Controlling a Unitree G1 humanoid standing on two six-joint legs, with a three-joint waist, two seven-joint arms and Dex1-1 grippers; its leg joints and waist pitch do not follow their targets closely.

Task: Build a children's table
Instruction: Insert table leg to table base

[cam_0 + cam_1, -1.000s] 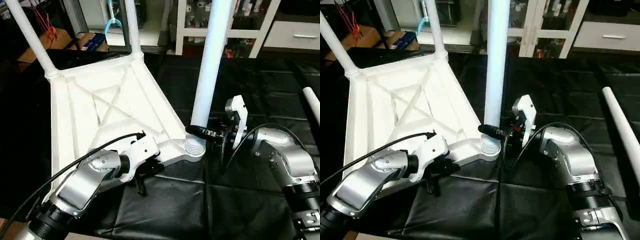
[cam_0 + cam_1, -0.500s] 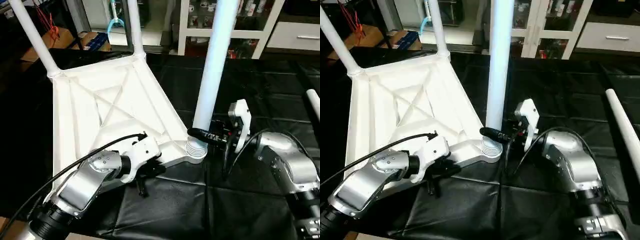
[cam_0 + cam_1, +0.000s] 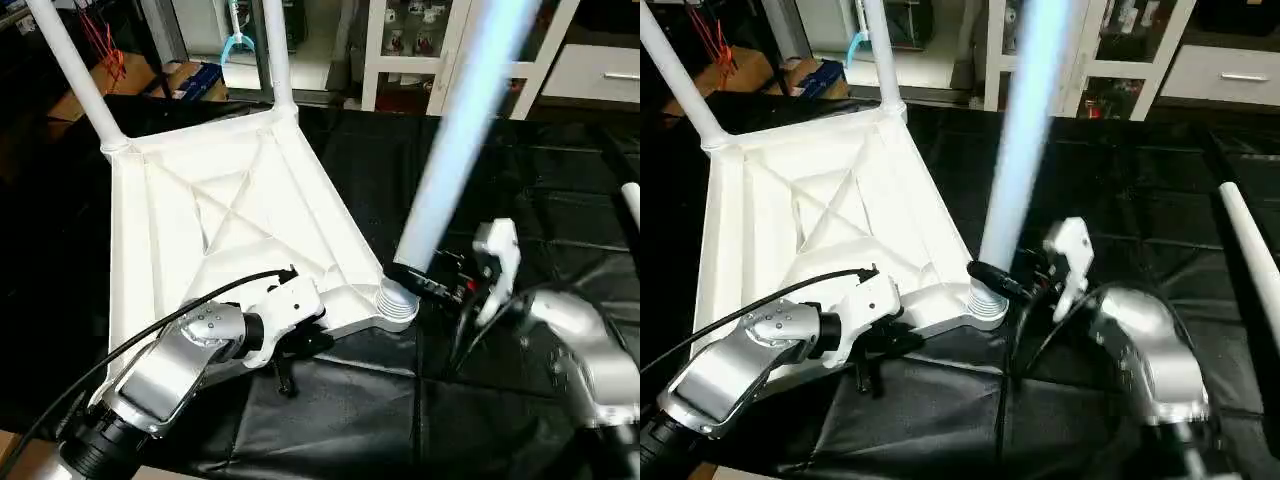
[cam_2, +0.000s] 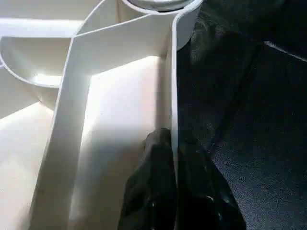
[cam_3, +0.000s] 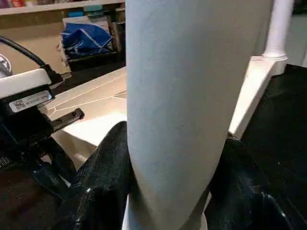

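Lying upside down on the black cloth (image 3: 350, 410), the tabletop (image 3: 170, 230) shows its X-ribbed underside and takes up the 9 to 12 o'clock part of the head view. Nearest, at 7 o'clock, the left gripper (image 4: 173, 158) is clenched on the tabletop's near rim (image 4: 170, 86); in its wrist view the two black fingers (image 4: 153, 191) pinch the thin white wall from either side, one inside the rim and one outside over the cloth. Just beyond, at the near right corner, the ribbed corner socket (image 3: 397, 303) sits at the centre of the head view. The right gripper (image 3: 992, 278), coming in from 4 o'clock, grasps a leg (image 3: 455, 150) at its lower end, directly above that socket; in the right wrist view its fingers (image 5: 103, 167) lie against both sides of the pale tube. That leg is tilted, its upper end leaning toward 1 o'clock and running out of view. Whether its foot is seated in the socket or merely resting on it cannot be told. Well apart, at 3 o'clock, another leg (image 3: 1248, 250) lies loose on the cloth. Farthest, at 10 to 11 o'clock, two legs (image 3: 70, 70) (image 3: 277, 50) stand upright in the far corner sockets. Behind them are white shelving (image 3: 400, 40) and a cardboard box (image 3: 80, 95).
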